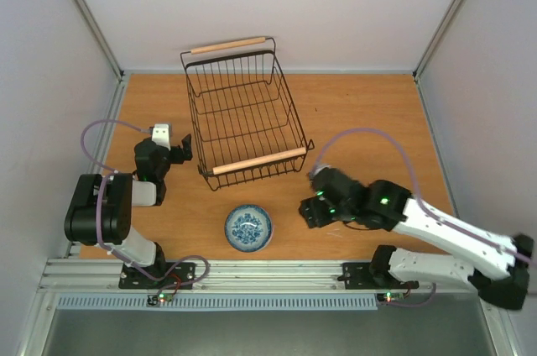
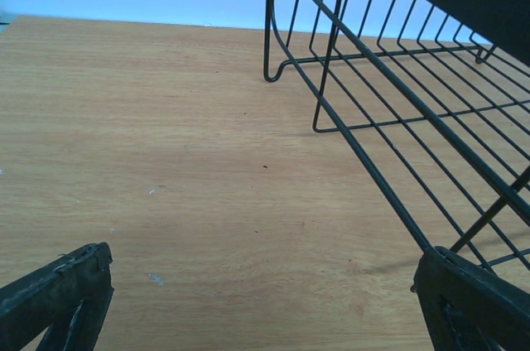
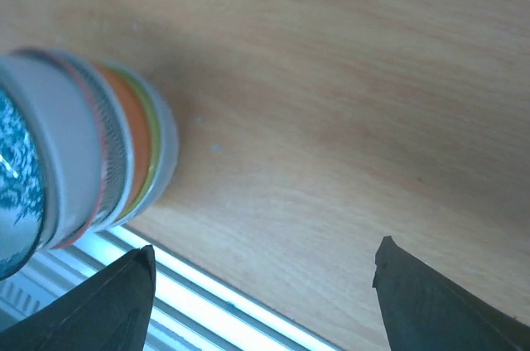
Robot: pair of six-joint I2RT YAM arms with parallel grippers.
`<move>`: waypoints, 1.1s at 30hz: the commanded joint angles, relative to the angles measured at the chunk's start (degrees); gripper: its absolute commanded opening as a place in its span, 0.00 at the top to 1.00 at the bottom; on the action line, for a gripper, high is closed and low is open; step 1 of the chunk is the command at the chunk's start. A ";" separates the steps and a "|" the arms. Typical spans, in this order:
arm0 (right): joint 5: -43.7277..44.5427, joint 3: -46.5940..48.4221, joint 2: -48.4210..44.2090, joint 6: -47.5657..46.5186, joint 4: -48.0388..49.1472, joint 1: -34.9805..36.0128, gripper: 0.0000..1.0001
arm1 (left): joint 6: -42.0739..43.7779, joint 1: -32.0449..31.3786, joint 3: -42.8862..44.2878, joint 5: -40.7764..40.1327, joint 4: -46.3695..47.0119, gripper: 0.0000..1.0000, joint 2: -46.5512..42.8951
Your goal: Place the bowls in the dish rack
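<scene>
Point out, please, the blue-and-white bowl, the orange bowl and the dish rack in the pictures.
blue-and-white bowl (image 1: 248,228), top external view, on its patterned inside.
orange bowl (image 3: 139,148), right wrist view, on its visible outer side.
dish rack (image 1: 258,160), top external view, on its near wooden handle.

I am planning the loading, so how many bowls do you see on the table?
5 at least, all nested in one stack at the near edge: blue-and-white bowl on top, then grey, orange, yellow-green, white. More may hide inside.
</scene>
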 commanded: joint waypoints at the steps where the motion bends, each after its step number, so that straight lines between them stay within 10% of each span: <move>1: 17.77 8.78 11.95 6.59 -2.97 16.62 0.28 | -0.23 0.65 -0.09 0.40 3.73 0.01 -0.58; 8: 24.32 18.43 20.82 5.30 -2.75 23.42 0.41 | 1.32 1.34 -0.70 7.62 3.68 0.06 -3.04; 23: 13.34 15.54 26.12 -1.41 9.89 23.12 0.52 | 11.91 1.46 11.43 36.62 -64.29 0.26 -47.38; 33: 10.74 14.68 29.73 -3.28 13.35 21.99 0.55 | 19.84 1.47 8.51 46.46 -73.84 0.25 -51.81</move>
